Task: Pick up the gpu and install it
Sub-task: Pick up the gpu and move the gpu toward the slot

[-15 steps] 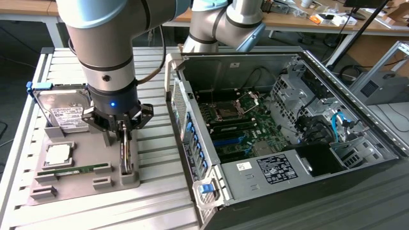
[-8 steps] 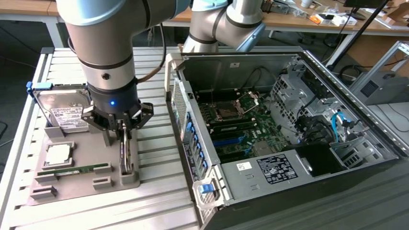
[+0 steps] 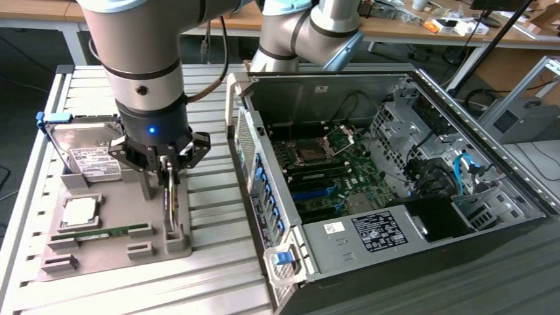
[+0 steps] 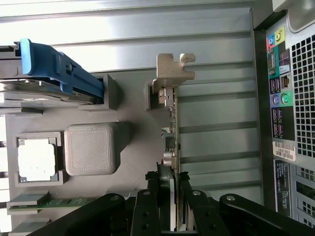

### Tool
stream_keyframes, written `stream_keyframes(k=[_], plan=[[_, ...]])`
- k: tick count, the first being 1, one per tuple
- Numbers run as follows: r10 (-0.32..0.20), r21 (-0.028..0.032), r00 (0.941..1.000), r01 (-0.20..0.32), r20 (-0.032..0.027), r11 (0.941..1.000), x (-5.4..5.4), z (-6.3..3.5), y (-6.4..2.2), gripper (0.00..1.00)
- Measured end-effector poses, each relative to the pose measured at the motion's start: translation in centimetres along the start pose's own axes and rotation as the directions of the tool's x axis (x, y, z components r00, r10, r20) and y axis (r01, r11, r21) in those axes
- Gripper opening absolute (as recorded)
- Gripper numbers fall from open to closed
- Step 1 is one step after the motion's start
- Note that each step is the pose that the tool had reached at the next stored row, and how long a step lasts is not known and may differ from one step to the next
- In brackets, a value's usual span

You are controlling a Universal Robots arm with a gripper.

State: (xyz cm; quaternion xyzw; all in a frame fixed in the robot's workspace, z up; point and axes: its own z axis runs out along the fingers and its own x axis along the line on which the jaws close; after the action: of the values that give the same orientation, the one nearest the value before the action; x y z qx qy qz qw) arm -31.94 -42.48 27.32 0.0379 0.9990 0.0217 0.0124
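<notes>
Wrist view: end effector (image 4: 172,181) clamped on gpu (image 4: 171,129), standing on edge, bracket end toward hard drive (image 4: 39,93).

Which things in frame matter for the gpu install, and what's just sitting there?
In the job:
- gpu, on edge in the grey tray
- gripper, closed on the gpu
- open PC case

Lying about:
- hard drive
- processor chip
- memory stick
</notes>
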Motion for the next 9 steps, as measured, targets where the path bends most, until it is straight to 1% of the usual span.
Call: stream_keyframes(k=[9], plan=[[0.0, 0.0, 1.0, 0.0, 0.0, 1.0, -0.01, -0.26, 0.01, 0.27]])
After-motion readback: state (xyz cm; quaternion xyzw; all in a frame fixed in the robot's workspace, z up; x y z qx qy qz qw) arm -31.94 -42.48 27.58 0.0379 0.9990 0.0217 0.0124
